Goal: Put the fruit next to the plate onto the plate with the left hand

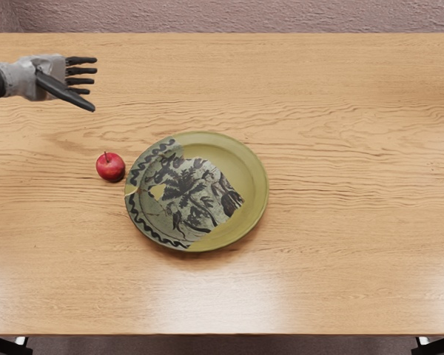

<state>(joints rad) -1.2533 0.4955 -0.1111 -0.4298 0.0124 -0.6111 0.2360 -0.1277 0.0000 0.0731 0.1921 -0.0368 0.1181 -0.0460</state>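
A small red apple (110, 166) with a short stem lies on the table just left of the plate, almost touching its rim. The plate (251, 174) is olive green with a dark leafy pattern and sits near the table's middle. My left hand (75, 80) comes in from the upper left edge, well above and behind the apple, with its black fingers spread straight and the thumb angled down. It holds nothing. No right arm shows.
The wooden table (340, 111) stretches wide around the plate, with its far edge along the top and its front edge near the bottom. Dark table legs show at the bottom corners.
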